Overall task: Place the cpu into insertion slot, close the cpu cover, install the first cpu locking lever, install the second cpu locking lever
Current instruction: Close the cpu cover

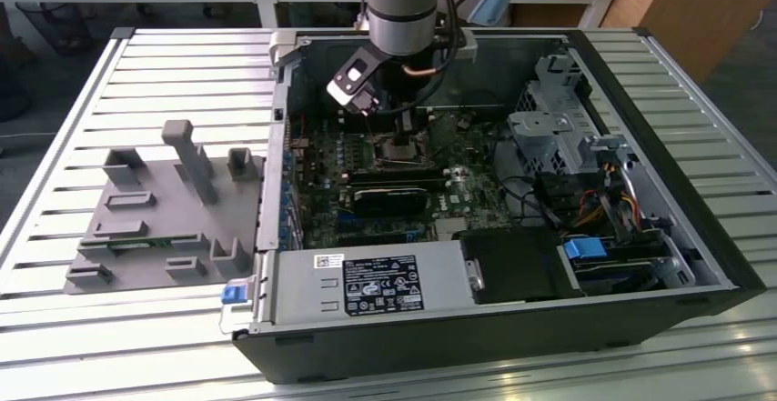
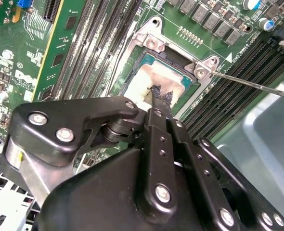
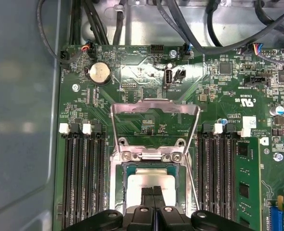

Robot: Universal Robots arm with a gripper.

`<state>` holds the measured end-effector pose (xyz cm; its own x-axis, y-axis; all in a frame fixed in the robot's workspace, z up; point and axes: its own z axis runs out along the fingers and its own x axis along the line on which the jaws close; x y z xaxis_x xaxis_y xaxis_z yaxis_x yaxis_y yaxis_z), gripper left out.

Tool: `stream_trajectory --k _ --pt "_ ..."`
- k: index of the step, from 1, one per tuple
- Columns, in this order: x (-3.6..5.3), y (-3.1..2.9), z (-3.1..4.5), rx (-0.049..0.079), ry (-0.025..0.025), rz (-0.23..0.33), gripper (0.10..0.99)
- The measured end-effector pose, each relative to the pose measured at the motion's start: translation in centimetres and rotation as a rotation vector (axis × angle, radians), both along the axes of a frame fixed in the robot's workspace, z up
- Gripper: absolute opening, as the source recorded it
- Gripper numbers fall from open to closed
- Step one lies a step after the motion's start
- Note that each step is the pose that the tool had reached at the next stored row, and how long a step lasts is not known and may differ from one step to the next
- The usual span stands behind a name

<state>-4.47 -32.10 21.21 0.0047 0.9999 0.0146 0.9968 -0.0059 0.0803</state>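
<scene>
The gripper (image 3: 154, 191) is holding its fingers pressed together with nothing between them, tips sitting directly over the cpu (image 3: 142, 182). The cpu is lying flat in the insertion slot (image 3: 124, 169), and the cpu cover (image 3: 154, 107) is standing raised just beyond it, between black memory slots (image 3: 79, 168).
</scene>
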Motion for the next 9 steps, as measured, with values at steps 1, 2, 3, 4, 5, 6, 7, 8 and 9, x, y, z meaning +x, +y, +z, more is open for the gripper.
stream_trajectory --k 1,2,3,4,5,6,7,8,9 --pt "0.0 0.0 0.03 0.0 0.0 0.0 0.106" --pt "0.0 0.0 0.08 0.0 0.0001 0.0 0.106" --pt "0.0 0.0 0.13 0.0 0.0001 0.0 0.106" --pt "0.0 0.0 0.19 0.0 0.0001 0.0 0.106" --pt "0.0 0.0 0.24 0.0 0.0001 0.0 0.106" --pt "0.0 0.0 0.29 0.0 0.0001 0.0 0.106" --pt "0.0 0.0 0.33 0.0 0.0001 0.0 0.106" --pt "0.0 0.0 0.38 0.0 0.0001 0.0 0.106" --pt "0.0 0.0 0.41 0.0 0.0 0.0 0.106"
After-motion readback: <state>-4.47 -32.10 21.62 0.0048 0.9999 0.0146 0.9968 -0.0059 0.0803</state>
